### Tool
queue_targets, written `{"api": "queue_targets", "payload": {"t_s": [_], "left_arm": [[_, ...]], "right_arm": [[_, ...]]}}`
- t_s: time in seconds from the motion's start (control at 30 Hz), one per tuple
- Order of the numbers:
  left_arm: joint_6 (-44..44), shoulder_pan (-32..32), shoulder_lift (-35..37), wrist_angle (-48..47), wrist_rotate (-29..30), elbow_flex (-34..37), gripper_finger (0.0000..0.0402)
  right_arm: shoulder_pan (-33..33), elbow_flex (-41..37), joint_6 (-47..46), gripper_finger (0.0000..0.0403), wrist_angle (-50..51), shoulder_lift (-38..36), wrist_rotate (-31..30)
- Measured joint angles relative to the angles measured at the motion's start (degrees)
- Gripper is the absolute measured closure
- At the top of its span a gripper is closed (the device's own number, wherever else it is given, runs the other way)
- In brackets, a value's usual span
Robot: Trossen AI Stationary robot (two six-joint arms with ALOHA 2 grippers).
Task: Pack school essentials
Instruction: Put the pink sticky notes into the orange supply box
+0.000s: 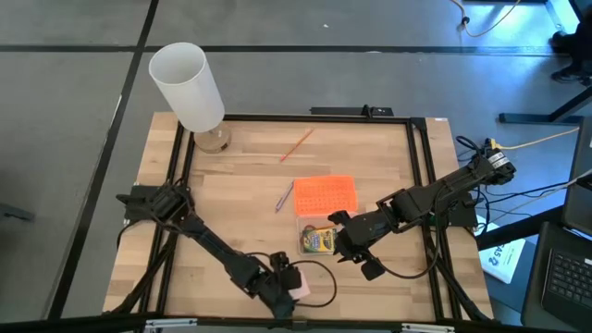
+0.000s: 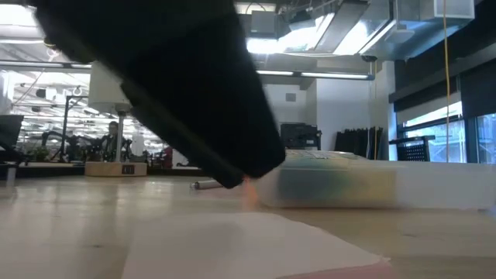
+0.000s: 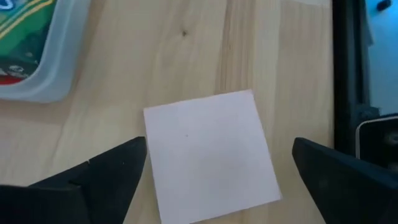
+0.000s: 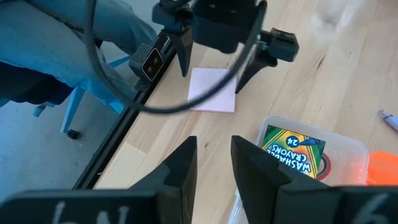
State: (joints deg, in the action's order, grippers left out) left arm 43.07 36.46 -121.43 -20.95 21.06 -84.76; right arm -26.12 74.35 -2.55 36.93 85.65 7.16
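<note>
Down near the front edge of the table [image 1: 231, 199], the pink sticky-note pad [image 3: 211, 152] lies flat on the wood, with the left gripper [image 3: 217, 171] hanging right over it, fingers spread wide, one on each side of the pad and not touching it as far as I can tell. My guess is this pad is next to go in. It looks light, thin and a bit floppy (paper stack, so the top sheets could peel or slide), so I'd pinch it across two opposite edges, low against the table, and not squeeze hard.

Just beside it sits the clear plastic box [image 4: 357, 149] with the crayon box [image 4: 292, 152] already inside, and the orange lid [image 1: 325, 195] lies next to that. The right gripper [image 4: 214, 165] hovers close to the box's near corner, fingers narrow with a small gap, holding nothing.

Further back, a blue-grey pen [image 1: 283, 197] lies by the lid, a thin orange pencil [image 1: 297, 145] is well apart toward the far side, and a tall white cylinder [image 1: 188, 87] stands at the far left corner.
</note>
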Motion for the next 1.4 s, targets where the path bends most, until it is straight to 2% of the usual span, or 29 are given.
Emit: {"api": "queue_targets", "payload": {"t_s": [0.13, 0.27, 0.43, 1.4], "left_arm": [[0.0, -1.4, 0.0, -2.3, -2.9, -1.2, 0.0003], [0.8, -3.1, 0.0, -4.1, -8.4, -1.6, 0.0002], [0.4, -4.3, 0.0, -4.2, -10.9, -1.6, 0.0002], [0.0, -3.0, -2.4, -2.6, -11.0, -1.8, 0.0003]], "right_arm": [[0.0, 0.0, 0.0, 0.0302, 0.0, 0.0, 0.0], [0.0, 0.0, 0.0, 0.0302, 0.0, 0.0, 0.0], [0.0, 0.0, 0.0, 0.0302, 0.0, 0.0, 0.0], [0.0, 0.0, 0.0, 0.0302, 0.0, 0.0, 0.0]]}}
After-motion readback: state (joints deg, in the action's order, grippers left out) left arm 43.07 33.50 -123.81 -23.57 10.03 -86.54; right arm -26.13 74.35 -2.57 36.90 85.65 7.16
